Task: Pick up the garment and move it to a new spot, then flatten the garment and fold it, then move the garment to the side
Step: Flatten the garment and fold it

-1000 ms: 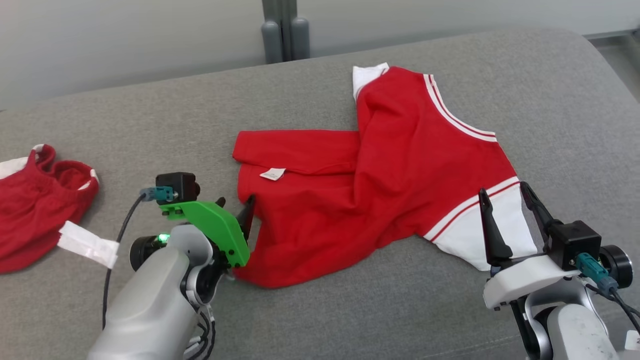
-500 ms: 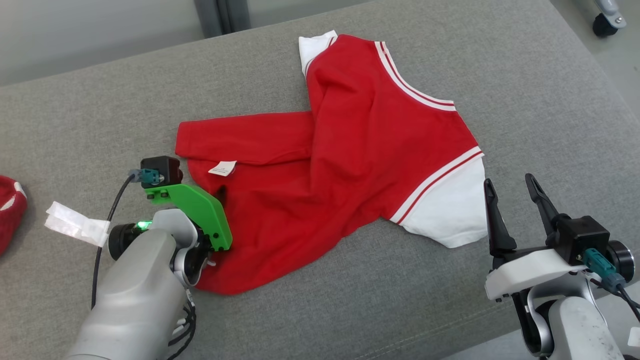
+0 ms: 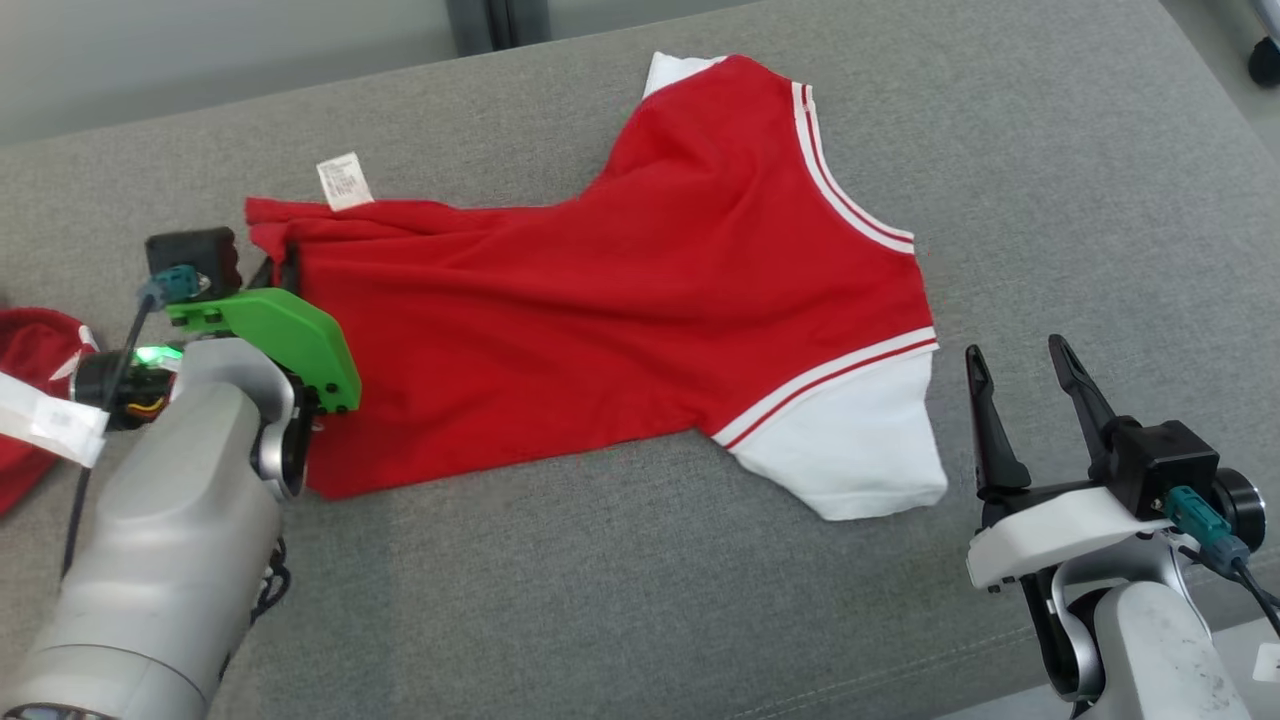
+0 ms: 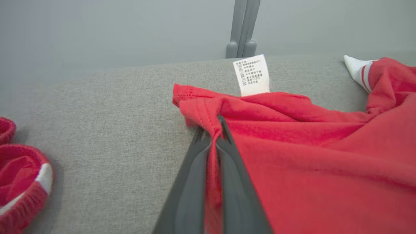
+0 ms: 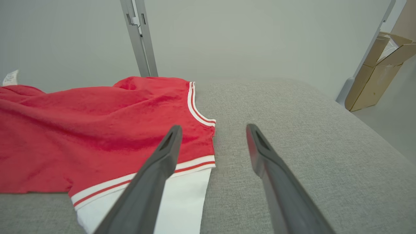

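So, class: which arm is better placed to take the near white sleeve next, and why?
Probably the right. The right gripper stands open just beside the white sleeve of the red shirt; the left gripper is shut on the hem at the opposite end.

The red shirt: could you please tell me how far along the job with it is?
Done: the left hand is shut on the red shirt at its edge. In hand: the shirt lies stretched but rumpled near that grip, not yet flat. Left: the right hand stands open beside the white sleeve, holding nothing; folding and moving aside are not yet done.
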